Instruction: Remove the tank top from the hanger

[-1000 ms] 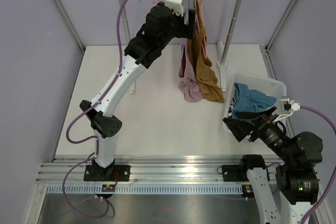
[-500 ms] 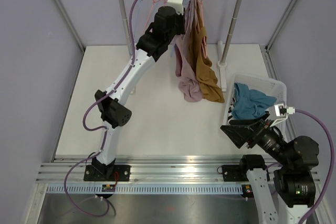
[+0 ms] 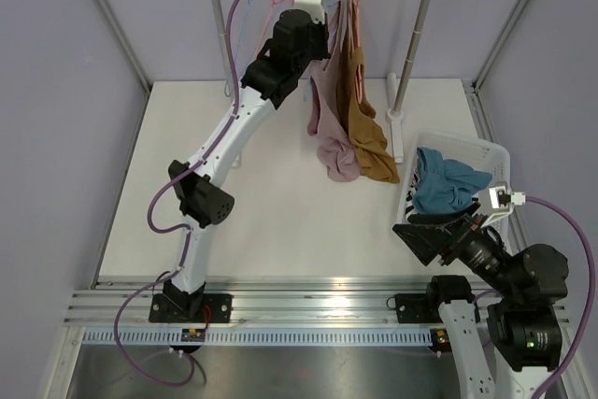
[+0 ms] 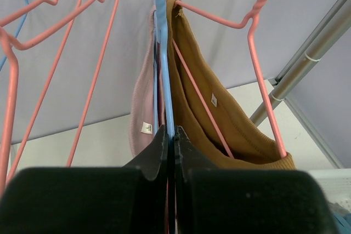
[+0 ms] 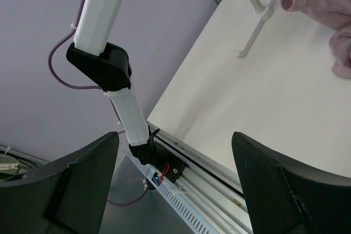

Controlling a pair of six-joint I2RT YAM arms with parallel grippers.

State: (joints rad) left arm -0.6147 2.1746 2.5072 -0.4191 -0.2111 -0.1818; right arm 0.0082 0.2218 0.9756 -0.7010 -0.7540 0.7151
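Left gripper (image 4: 171,138) is pinching shut on the blue hanger (image 4: 160,36), bottom centre of the left wrist view. The pink tank top (image 4: 141,108) is hanging right against that hanger, partly hidden behind its wire. Its white label (image 4: 146,127) is showing print too small to read. The brown tank top (image 4: 219,119) is hanging beside it, its tag (image 4: 214,100) likewise illegible. The basket (image 3: 486,149), right of the top view, is holding a blue garment (image 3: 448,179). Right gripper (image 5: 174,141) is standing wide apart, gripping nothing.

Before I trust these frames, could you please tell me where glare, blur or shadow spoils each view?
Top external: evenly lit and sharp, with one glare patch on the metal rail. Left wrist: the left gripper is a dark, soft mass, while the blue hanger is crisp. Right wrist: the right gripper shows as unlit silhouettes; the table is bright.
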